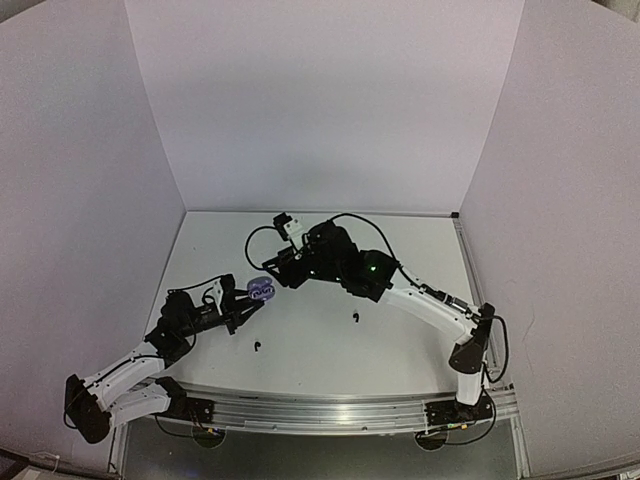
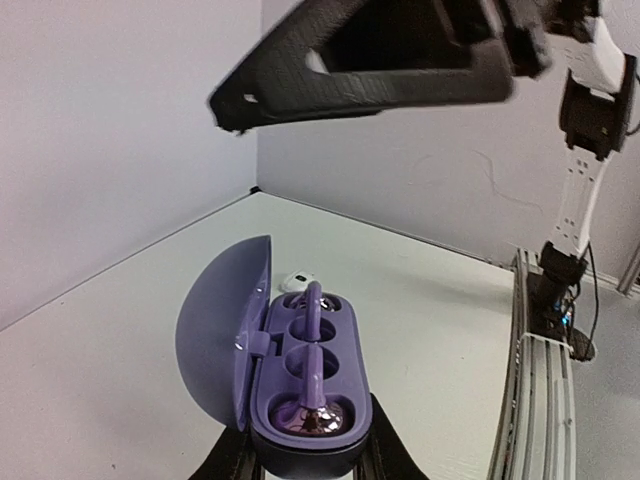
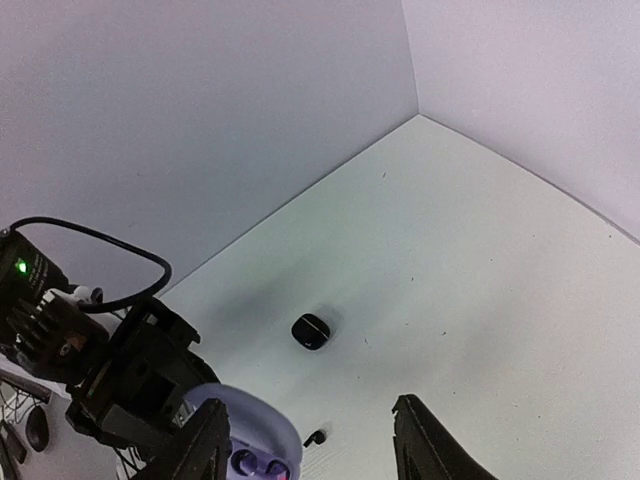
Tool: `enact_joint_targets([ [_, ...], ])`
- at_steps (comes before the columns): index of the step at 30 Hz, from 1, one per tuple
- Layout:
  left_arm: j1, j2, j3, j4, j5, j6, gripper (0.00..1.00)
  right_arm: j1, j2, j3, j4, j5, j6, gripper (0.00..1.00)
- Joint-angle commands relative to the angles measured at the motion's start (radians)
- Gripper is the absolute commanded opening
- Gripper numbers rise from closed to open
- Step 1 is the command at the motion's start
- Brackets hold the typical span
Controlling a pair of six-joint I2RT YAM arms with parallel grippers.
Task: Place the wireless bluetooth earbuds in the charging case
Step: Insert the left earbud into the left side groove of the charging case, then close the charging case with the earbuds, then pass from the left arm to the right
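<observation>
My left gripper (image 1: 248, 302) is shut on an open purple charging case (image 1: 261, 290), its lid swung to the left. In the left wrist view the case (image 2: 310, 385) sits between the fingers (image 2: 232, 462), and two shiny purple-tinted buds with stems (image 2: 308, 412) lie in its sockets. My right gripper (image 1: 283, 270) hovers just above the case, open and empty (image 3: 310, 402). Two black earbuds lie on the table, one (image 1: 353, 318) in the middle and one (image 1: 257, 346) near the front. One black bud also shows in the right wrist view (image 3: 317, 437).
A closed black case (image 3: 311, 331) lies on the table beyond the right gripper. A small white pebble-like object (image 2: 298, 281) lies just behind the purple case. White walls enclose the table on three sides. A metal rail (image 1: 330, 408) runs along the near edge.
</observation>
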Motion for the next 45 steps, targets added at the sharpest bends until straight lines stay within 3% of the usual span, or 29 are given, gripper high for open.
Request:
enact_joint_targets([
  [1,-0.002,0.019,0.069,-0.059,0.179,0.138,0.00,0.000,0.035,0.054,-0.049,-0.129,0.117,0.58],
  [7,-0.002,0.036,0.094,-0.093,0.220,0.229,0.00,-0.005,0.107,0.096,-0.089,-0.229,0.194,0.56],
  [12,-0.002,0.043,0.102,-0.089,0.205,0.264,0.00,-0.005,0.111,0.077,-0.101,-0.310,0.238,0.45],
  [16,-0.002,0.054,0.110,-0.078,0.128,0.209,0.00,-0.002,0.073,0.031,-0.101,-0.324,0.255,0.37],
  [24,-0.001,0.056,0.116,-0.072,0.076,0.096,0.00,0.024,0.012,-0.047,-0.103,-0.338,0.259,0.35],
  [26,-0.001,0.056,0.117,-0.073,0.075,0.091,0.00,0.022,-0.010,-0.066,-0.103,-0.329,0.255,0.37],
  [30,0.000,0.057,0.122,-0.086,0.119,0.033,0.00,-0.005,-0.073,-0.112,-0.103,-0.293,0.231,0.51],
  [37,0.009,0.065,0.127,-0.012,0.202,-0.333,0.00,-0.056,-0.125,-0.151,-0.101,-0.415,0.130,0.68],
  [45,0.017,0.091,0.131,0.136,0.324,-0.469,0.00,-0.075,-0.096,-0.140,-0.094,-0.510,0.072,0.67],
])
